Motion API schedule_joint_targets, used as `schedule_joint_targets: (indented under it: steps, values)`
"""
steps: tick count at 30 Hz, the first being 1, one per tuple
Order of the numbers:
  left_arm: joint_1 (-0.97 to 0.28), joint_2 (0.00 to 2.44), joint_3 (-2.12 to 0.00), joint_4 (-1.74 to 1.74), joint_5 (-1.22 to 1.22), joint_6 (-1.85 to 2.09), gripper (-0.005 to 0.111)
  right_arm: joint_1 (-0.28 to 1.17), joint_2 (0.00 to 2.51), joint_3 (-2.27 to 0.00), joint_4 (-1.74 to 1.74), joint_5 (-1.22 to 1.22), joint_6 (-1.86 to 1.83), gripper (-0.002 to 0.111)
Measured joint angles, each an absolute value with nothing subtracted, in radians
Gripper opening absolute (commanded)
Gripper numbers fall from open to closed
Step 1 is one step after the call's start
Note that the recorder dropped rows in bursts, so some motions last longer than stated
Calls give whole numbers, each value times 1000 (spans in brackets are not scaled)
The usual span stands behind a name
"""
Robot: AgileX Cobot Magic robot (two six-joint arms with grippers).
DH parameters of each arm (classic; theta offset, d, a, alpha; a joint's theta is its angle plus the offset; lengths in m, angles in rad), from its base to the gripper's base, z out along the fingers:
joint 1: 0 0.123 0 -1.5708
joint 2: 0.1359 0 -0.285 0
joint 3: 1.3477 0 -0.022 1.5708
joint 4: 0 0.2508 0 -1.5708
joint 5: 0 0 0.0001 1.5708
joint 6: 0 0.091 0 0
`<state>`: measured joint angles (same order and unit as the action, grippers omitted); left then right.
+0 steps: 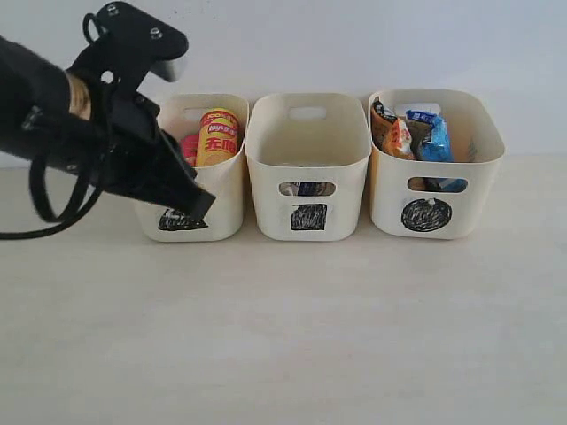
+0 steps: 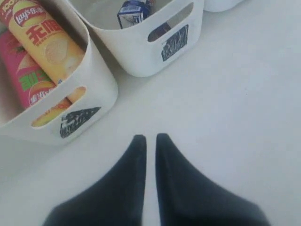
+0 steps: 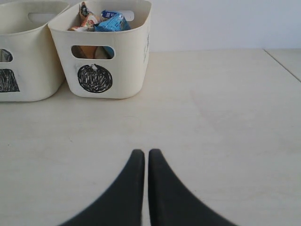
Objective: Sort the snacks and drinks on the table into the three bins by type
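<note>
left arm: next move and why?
Probably pull the left gripper back from the triangle bin to rest. Its jaws are shut on nothing, and everything in view is binned: chip tubes there, carton in the square bin, foil packets in the circle bin.

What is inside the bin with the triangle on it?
A yellow chip tube and a pink chip tube side by side. The wall of the bin hides their lower parts.

Three cream plastic tubs (image 1: 266, 177); two long chip tubes, one yellow (image 1: 217, 137), one pink (image 1: 189, 149); one blue-and-white box carton (image 2: 133, 12) showing; three flat foil packets: orange-white (image 1: 399, 137), blue (image 1: 434, 137), dark (image 1: 383, 113).
</note>
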<state>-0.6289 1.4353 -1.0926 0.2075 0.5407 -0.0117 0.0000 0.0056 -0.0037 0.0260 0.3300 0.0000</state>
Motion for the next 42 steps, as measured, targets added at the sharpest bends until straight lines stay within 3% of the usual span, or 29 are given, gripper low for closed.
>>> schedule_joint_targets:
  steps: [11, 42]
  values:
    - [-629, 1137, -882, 208, 410, -120, 4, 0, 6, -4, 26, 330, 0, 0]
    - [-629, 511, -544, 206, 414, -322, 4, 0, 6, -4, 24, 330, 0, 0]
